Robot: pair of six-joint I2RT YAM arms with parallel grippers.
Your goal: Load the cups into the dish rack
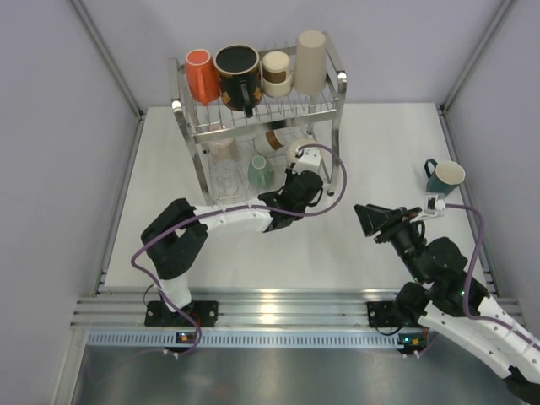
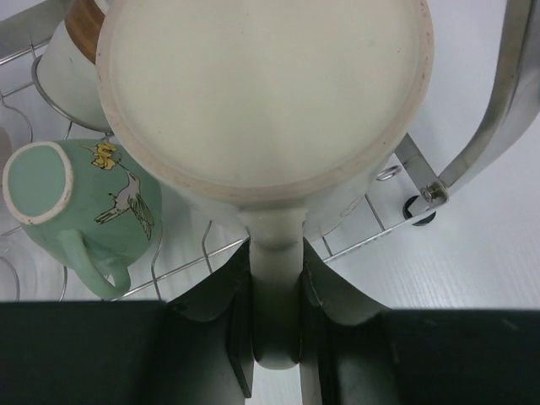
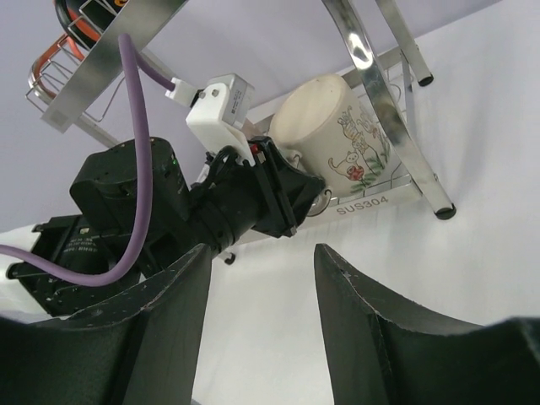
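Left tool (image 2: 277, 283) was clamped on the thick handle of a glossy cream mug (image 2: 261, 93), round flat base toward the camera, at the lower tier of the chrome wire dish rack (image 1: 341, 93), beside a mint-green bird mug (image 2: 51, 181). Right tool (image 3: 261, 321) hung open, holding nothing. A teal cup (image 1: 445, 175) sat on the white bench (image 1: 380, 143).

The dish rack's (image 1: 190, 126) upper tier is filled across by 4 cups: the orange cup (image 1: 202, 76), black mug (image 1: 237, 72), paper cup (image 1: 276, 73) and tall beige cup (image 1: 310, 62). Below, clear cups (image 1: 224, 173) and the green mug (image 2: 76, 211) take the left and middle. The white mug (image 2: 261, 93), clamped by its handle in the left pincer (image 2: 277, 287), crowds the front right post (image 2: 496, 110). The left arm (image 1: 228, 218) and its purple cable (image 1: 337, 181) bar the rack's front. Bare counter (image 1: 371, 135) lies between the rack and the teal mug (image 1: 443, 175), where the right pincer (image 3: 263, 278) hangs, jaws apart.
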